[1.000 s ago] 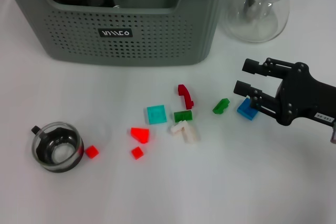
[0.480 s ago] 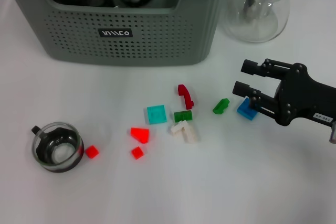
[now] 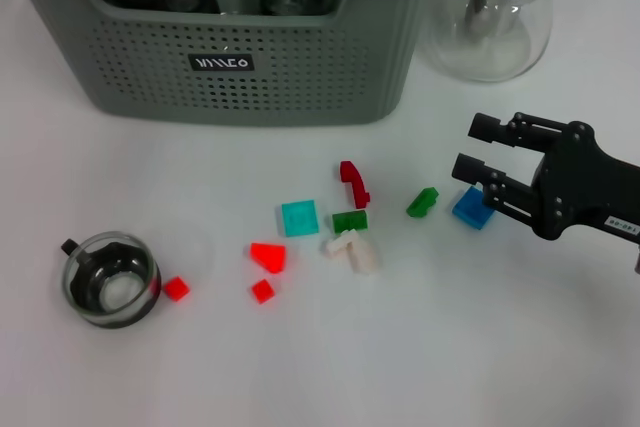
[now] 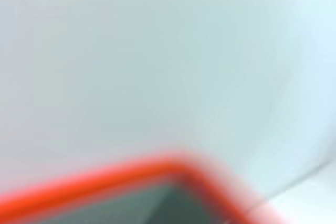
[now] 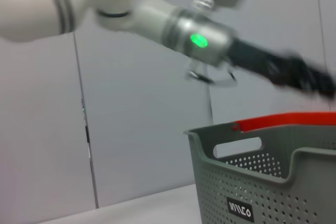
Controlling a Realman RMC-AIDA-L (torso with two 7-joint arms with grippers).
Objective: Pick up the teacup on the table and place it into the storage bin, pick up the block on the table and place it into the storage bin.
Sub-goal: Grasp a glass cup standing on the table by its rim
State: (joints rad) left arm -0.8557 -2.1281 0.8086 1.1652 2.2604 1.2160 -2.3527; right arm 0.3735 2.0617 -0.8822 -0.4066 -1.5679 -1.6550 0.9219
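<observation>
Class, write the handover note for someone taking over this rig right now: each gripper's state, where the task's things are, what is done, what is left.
Right gripper: open, empty, well above the table beside the blue block.
Left gripper: not visible in the head view; the right wrist view shows the left arm raised above the storage bin.
Done: the storage bin already holds dark and glass items.
Left: one glass teacup stands on the table at front left. Scattered blocks lie mid-table: red, teal, green, white, dark red, blue. The teacup looks the likeliest next pick.
The glass carafe stands beside the bin.
</observation>
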